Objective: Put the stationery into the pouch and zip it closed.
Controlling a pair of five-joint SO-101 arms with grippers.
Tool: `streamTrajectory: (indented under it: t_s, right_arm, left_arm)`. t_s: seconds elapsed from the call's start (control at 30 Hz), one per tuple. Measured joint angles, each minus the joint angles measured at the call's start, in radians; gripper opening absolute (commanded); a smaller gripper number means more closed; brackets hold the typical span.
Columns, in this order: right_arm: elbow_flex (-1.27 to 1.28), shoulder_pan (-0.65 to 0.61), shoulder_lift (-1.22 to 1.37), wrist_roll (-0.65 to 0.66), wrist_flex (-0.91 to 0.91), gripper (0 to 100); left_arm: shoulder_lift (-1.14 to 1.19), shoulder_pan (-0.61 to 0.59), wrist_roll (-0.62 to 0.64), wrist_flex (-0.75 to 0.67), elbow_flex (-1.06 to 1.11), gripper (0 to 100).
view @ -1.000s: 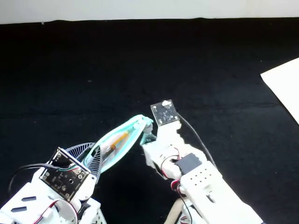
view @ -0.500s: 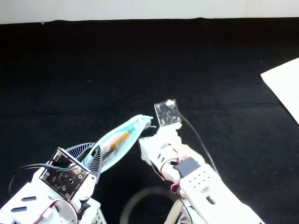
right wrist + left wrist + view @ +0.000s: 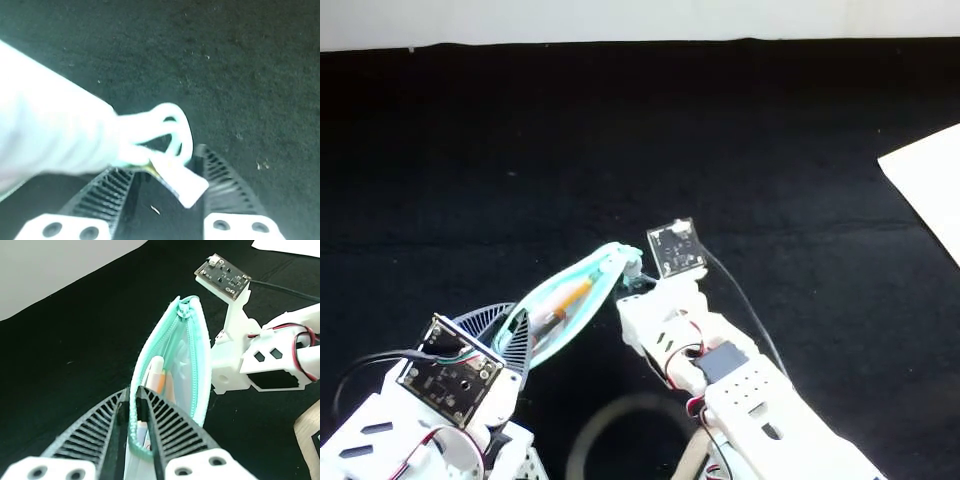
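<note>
Pouch (image 3: 194,371) shifted slightly left, left claw (image 3: 135,394) pinching its end, right claw (image 3: 166,164) parted around zip pull (image 3: 181,184)

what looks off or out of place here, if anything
Nothing spilled or damaged. The pouch is held with its mouth gaping, pens inside, one end pinched by the left end effector; the right end effector is open around the zipper pull.
</note>
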Motion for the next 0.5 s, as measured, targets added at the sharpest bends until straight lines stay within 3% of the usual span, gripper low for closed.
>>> streamTrajectory:
  t_s: [0.17, 0.33, 0.5]
  right_arm:
    - [-0.002, 0.000, 0.000, 0.000, 0.000, 19.1]
    - [-0.005, 0.000, 0.000, 0.000, 0.000, 0.1]
    - [-0.028, 0.000, 0.000, 0.006, 0.003, 0.7]
  left_arm:
    - [0.000, -0.002, 0.000, 0.000, 0.000, 1]
    - [0.000, -0.002, 0.000, 0.000, 0.000, 1]
    - [0.000, -0.002, 0.000, 0.000, 0.000, 1]
